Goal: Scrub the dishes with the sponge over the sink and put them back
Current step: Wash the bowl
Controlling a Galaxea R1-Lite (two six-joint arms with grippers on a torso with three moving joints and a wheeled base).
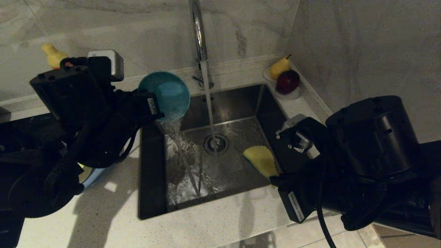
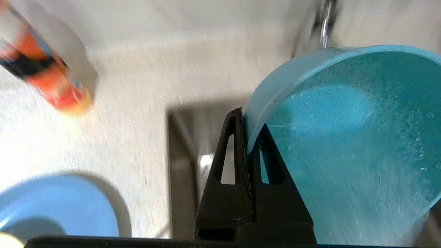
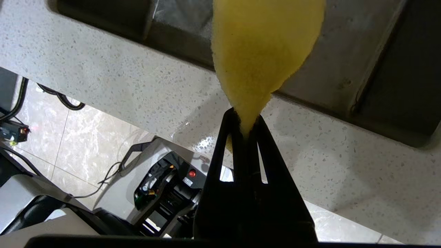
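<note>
My left gripper (image 1: 151, 105) is shut on the rim of the teal-blue bowl (image 1: 165, 94), one finger inside and one outside (image 2: 249, 119). The bowl (image 2: 344, 144) is tipped on its side above the sink's (image 1: 234, 103) left edge, and water pours out of it into the basin. My right gripper (image 1: 275, 177) is shut on a pinched corner of the yellow sponge (image 1: 262, 160), which hangs over the right side of the basin (image 3: 265, 51). The light-blue plate (image 2: 58, 206) lies on the counter left of the sink, mostly hidden under my left arm (image 1: 98, 174).
The chrome tap (image 1: 198, 31) runs a thin stream onto the drain strainer (image 1: 216, 143). A small dish with a pear and a dark red fruit (image 1: 286, 82) sits at the back right corner. A blurred orange bottle (image 2: 51, 82) with a yellow top stands back left.
</note>
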